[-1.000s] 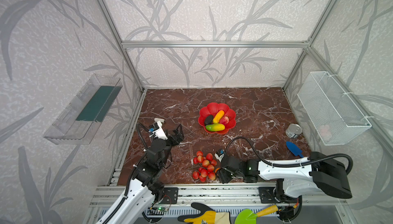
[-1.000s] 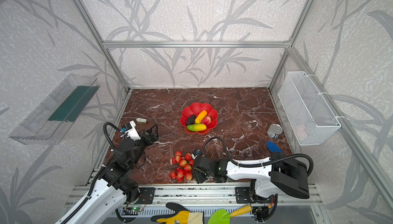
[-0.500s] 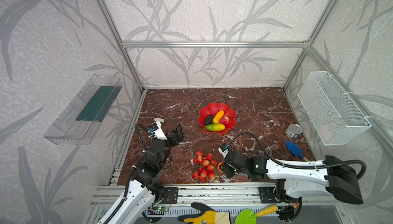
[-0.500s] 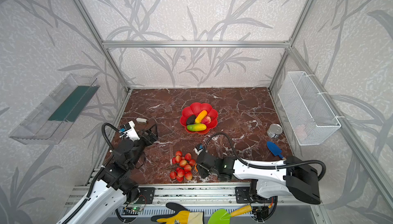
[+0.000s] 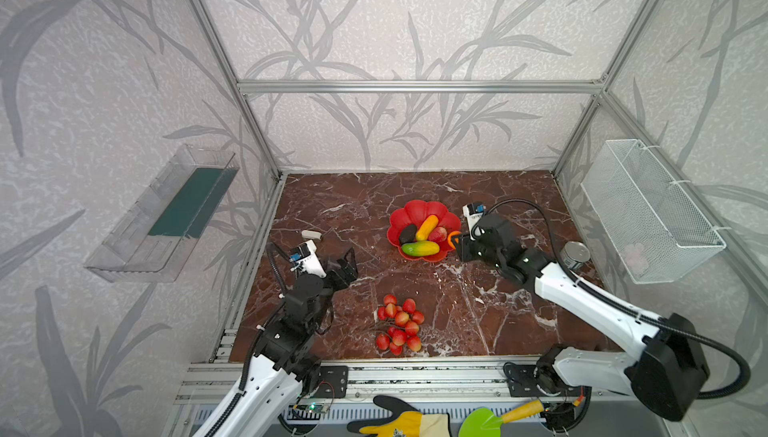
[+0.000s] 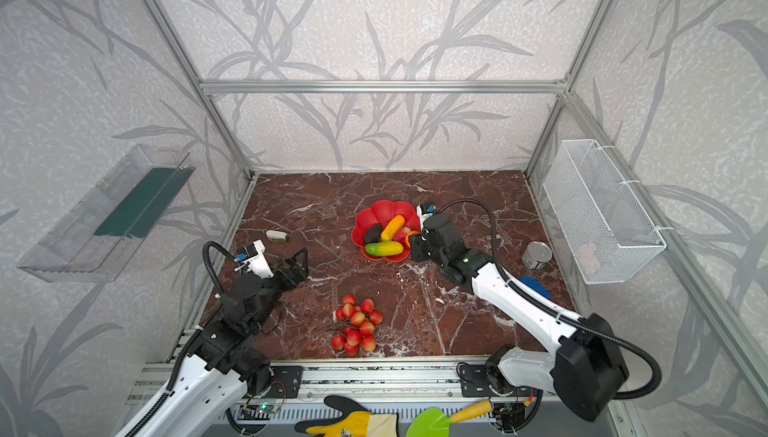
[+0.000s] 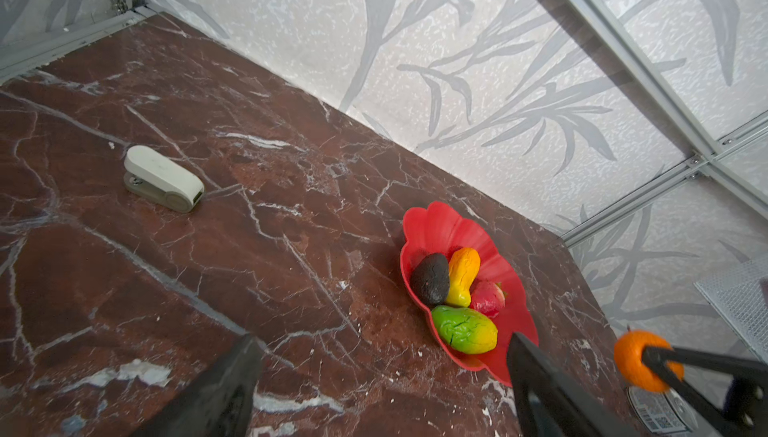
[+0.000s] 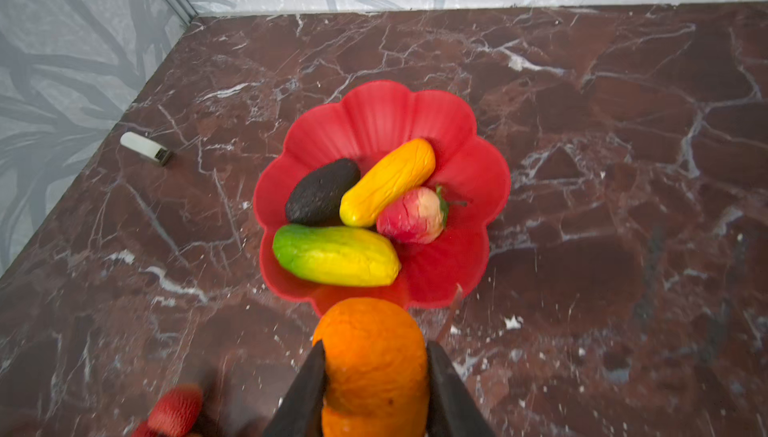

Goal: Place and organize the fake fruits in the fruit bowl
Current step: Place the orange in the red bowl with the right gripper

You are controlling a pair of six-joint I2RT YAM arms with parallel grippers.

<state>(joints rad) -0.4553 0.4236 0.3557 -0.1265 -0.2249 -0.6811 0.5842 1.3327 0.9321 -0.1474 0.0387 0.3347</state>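
The red flower-shaped fruit bowl (image 5: 424, 208) (image 6: 382, 208) (image 7: 440, 223) (image 8: 374, 106) holds a yellow-orange oblong fruit (image 8: 386, 181), a dark avocado (image 8: 322, 192), a green-yellow oblong fruit (image 8: 334, 256) and a red-pink pointed fruit (image 8: 411, 214). My right gripper (image 5: 457, 241) (image 6: 411, 239) (image 8: 374, 347) is shut on the small orange (image 5: 454, 236) (image 7: 636, 356) (image 8: 370, 352), above the table at the bowl's right rim. A bunch of small red balls (image 5: 399, 325) (image 6: 356, 325) lies near the front edge. My left gripper (image 5: 347, 266) (image 6: 297, 266) (image 7: 382, 343) hangs open and empty, left of the bowl.
A small white device (image 5: 311, 234) (image 7: 162, 179) lies at the left. A silver tin can (image 5: 574, 254) and a blue item (image 6: 536, 285) sit at the right. A wire basket (image 5: 648, 210) and a clear tray (image 5: 166, 214) hang on the side walls.
My right gripper closed on the small orange beside the red bunch at the front, then carried it back to the bowl's right rim. The left arm stayed put.
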